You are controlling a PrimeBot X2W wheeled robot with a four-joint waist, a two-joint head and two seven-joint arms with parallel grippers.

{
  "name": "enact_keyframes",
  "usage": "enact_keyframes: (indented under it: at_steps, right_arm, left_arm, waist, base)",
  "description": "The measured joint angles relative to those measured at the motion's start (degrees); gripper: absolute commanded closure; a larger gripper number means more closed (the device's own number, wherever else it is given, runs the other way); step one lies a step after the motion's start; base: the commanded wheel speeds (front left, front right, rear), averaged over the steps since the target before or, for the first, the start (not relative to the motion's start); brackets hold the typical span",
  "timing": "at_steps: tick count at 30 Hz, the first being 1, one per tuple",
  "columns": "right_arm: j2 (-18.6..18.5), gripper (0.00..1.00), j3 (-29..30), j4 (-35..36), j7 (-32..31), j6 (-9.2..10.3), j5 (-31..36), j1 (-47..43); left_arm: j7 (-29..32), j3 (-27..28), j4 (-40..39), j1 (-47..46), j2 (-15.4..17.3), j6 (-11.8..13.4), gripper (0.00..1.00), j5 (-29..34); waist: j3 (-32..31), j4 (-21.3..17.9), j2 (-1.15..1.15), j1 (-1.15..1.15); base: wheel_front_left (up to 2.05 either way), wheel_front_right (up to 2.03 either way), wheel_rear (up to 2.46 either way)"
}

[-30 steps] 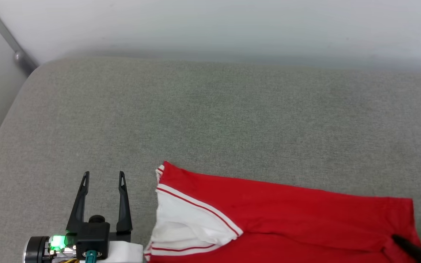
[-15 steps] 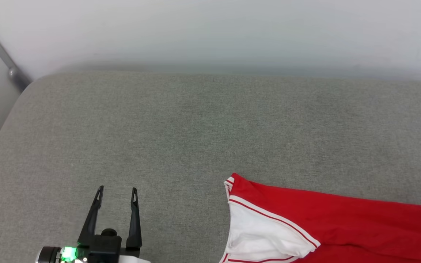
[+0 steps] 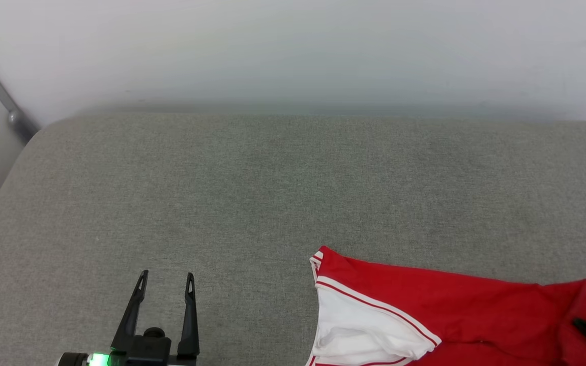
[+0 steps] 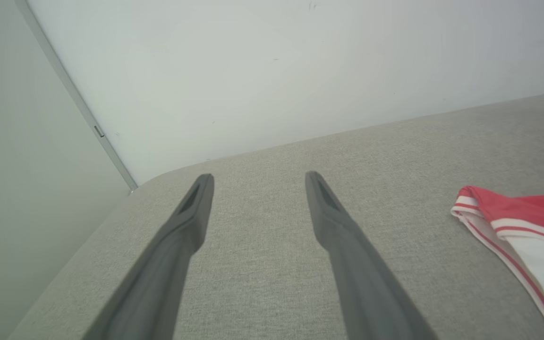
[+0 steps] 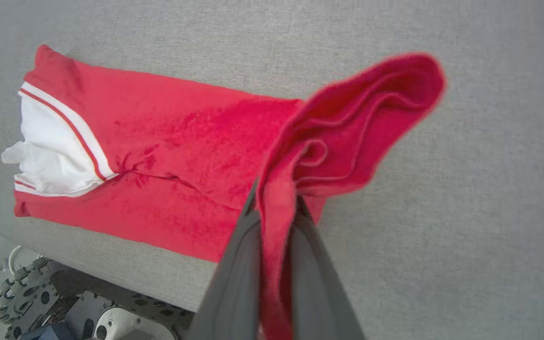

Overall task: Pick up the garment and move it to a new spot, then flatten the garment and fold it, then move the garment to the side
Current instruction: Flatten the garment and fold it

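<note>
Garment [image 3: 450,305]: red body, white sleeve, red-and-white striped trim. Surface [image 3: 272,193]: mottled grey weave. Wall [image 3: 293,51]: plain white. Left gripper [image 3: 166,274]: black, with green light [image 3: 98,360].

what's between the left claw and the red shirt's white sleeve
Only bare grey upholstery lies between the left claw and the garment, as the head view shows; the left wrist view agrees.
</note>
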State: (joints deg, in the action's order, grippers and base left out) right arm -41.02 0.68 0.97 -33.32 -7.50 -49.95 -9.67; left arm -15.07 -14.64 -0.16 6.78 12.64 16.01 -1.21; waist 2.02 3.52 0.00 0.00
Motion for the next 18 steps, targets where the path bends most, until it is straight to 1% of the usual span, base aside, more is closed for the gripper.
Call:
enact_keyframes:
  at_steps: [2, 5, 9, 13, 15, 18]
  right_arm:
    - [1.0, 1.00, -1.7, 4.4, -1.5, 0.00, 0.8, 0.2]
    - [2.6, 1.00, -5.9, 9.4, -3.7, 0.00, 2.3, 1.9]
    - [4.5, 1.00, -13.0, 13.0, -6.4, 0.00, 4.1, 7.5]
    - [6.7, 1.00, -21.1, 12.7, -8.1, 0.00, 5.2, 14.1]
    - [7.8, 1.00, -24.9, 11.3, -8.2, 0.00, 5.6, 17.6]
    - [10.3, 1.00, -30.3, 7.8, -8.0, 0.00, 6.1, 22.8]
  left_arm:
    - [0.0, 0.1, 0.0, 0.0, -0.1, -0.3, 0.00, 0.0]
    - [0.0, 0.2, 0.0, -0.1, -0.2, -0.4, 0.00, 0.1]
    - [0.0, 0.0, 0.0, -0.7, -0.6, -0.9, 0.00, 0.5]
    - [0.0, -0.1, 0.1, -1.5, -1.0, -1.2, 0.00, 0.5]
    - [0.0, -0.1, 0.1, -1.9, -1.3, -1.2, 0.00, 0.5]
    - [0.0, -0.2, 0.1, -2.5, -1.9, -1.3, 0.00, 0.6]
  waist:
    - [0.2, 0.0, 0.00, 0.00]
    - [0.5, 0.2, 0.00, 0.00]
    - [1.3, 0.8, 0.00, 0.00]
    - [2.2, 1.7, 0.00, 0.00]
    - [2.7, 2.1, 0.00, 0.01]
    - [3.5, 2.8, 0.00, 0.00]
  base:
    - [0.00, 0.00, 0.00]
    - [0.00, 0.00, 0.00]
    - [0.00, 0.00, 0.00]
    - [0.00, 0.00, 0.00]
    - [0.00, 0.00, 0.00]
    - [0.00, 0.00, 0.00]
